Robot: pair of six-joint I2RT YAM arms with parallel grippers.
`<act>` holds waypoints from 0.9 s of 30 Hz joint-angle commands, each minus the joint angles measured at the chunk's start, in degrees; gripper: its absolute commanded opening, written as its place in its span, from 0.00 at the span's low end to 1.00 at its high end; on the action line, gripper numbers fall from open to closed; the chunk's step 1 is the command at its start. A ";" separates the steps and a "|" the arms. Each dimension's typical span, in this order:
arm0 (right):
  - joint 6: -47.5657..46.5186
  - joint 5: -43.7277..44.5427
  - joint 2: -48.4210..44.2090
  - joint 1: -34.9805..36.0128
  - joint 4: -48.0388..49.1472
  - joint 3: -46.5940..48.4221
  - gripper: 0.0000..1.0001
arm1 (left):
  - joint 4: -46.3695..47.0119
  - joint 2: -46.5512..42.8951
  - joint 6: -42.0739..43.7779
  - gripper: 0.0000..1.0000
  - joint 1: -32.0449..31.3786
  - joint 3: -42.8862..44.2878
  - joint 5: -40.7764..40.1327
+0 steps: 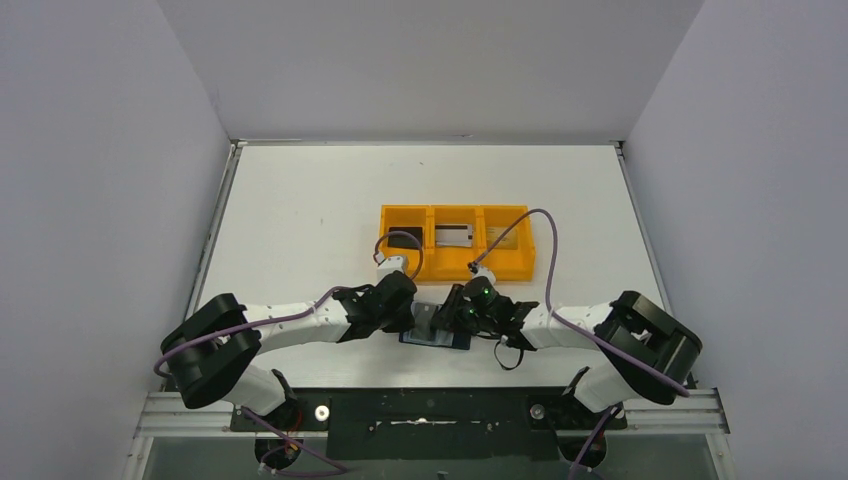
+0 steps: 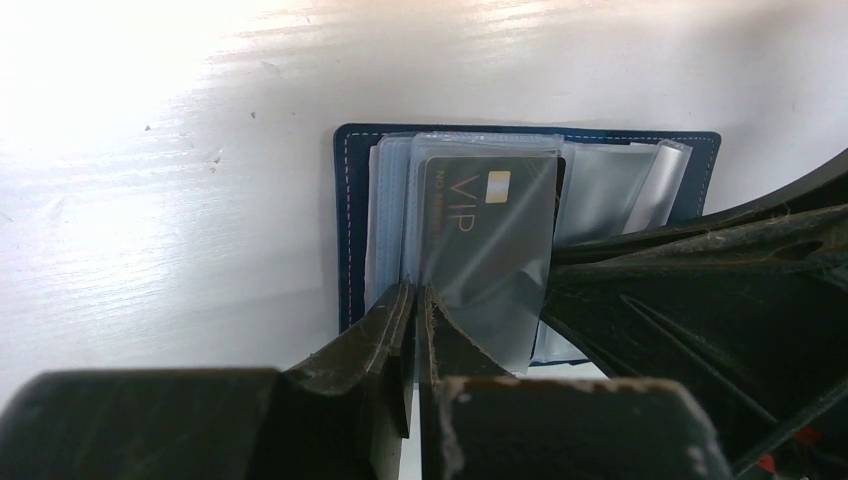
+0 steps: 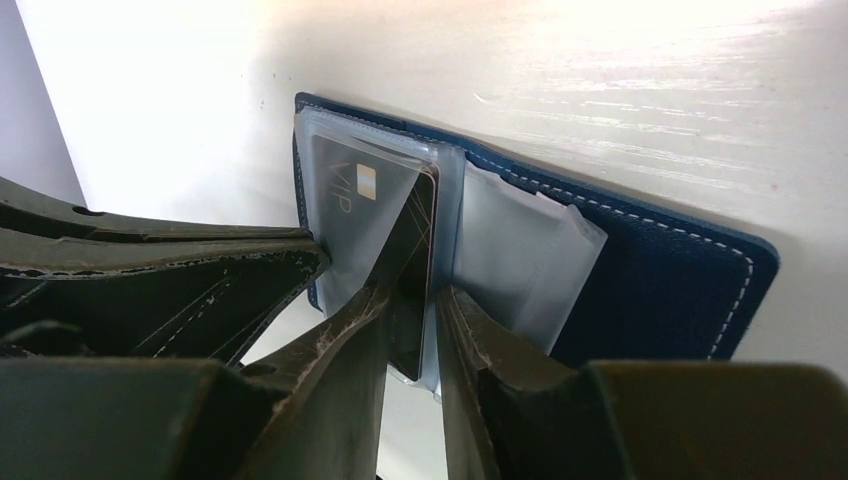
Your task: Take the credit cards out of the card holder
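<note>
The navy card holder lies open on the table between both grippers, its clear sleeves fanned up. A black credit card marked VIP sits in a sleeve. My left gripper is shut on the edge of a clear sleeve and holds it up. My right gripper is slightly open around the lower edge of the black card and the sleeve behind it. The card holder's blue cover shows in both wrist views. In the top view the left gripper and right gripper almost touch.
An orange three-compartment tray stands just behind the grippers, with a black card, a silver card and a tan card in it. The table's near edge is close in front of the card holder.
</note>
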 commanded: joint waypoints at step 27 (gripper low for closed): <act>-1.02 6.70 -8.60 -0.44 -9.35 -0.98 0.00 | -5.24 1.61 0.35 0.06 -0.66 -1.70 1.05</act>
